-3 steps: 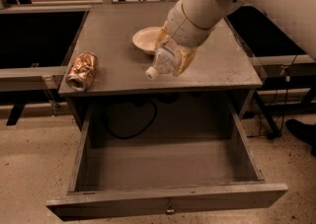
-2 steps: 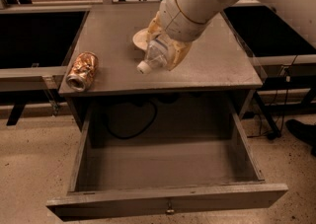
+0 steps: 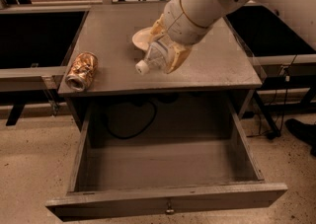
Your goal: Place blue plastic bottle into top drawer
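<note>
The gripper (image 3: 164, 50) hangs above the middle of the table (image 3: 222, 65) with its tan fingers (image 3: 177, 56) closed narrowly around the body of the blue plastic bottle (image 3: 152, 59). The bottle lies tilted in the grasp, and its white cap (image 3: 142, 67) points down and to the left, out of the gripper. The fingers cover much of the bottle's body, so its label is hard to make out. A pale bowl (image 3: 140, 39) sits just behind the gripper, more than half hidden by it and the wrist. Well to the gripper's left, a dented gold can (image 3: 82, 71) lies on its side near the table's edge. Below and in front of the gripper the top drawer (image 3: 217, 196) stands pulled open, with a small knob (image 3: 169, 211) on its front panel. A dark cable (image 3: 129, 128) loops in the shadow inside the back of the drawer.
</note>
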`<control>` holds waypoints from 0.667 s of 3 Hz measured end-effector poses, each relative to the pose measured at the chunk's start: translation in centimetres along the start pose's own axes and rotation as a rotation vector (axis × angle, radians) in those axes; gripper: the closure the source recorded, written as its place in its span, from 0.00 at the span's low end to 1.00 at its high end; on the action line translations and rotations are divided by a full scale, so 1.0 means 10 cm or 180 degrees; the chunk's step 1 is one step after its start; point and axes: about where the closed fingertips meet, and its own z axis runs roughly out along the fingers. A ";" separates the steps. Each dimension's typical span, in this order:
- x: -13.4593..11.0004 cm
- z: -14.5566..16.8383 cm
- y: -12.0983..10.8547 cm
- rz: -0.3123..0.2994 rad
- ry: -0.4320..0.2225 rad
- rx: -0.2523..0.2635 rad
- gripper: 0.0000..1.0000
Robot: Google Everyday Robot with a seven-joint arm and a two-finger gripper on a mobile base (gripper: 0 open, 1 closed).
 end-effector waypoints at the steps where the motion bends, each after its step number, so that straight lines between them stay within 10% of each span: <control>1: 0.08 -0.04 0.09 0.0504 0.0070 -0.0061 1.00; 2: 0.16 -0.07 0.25 0.1035 0.0153 -0.0077 1.00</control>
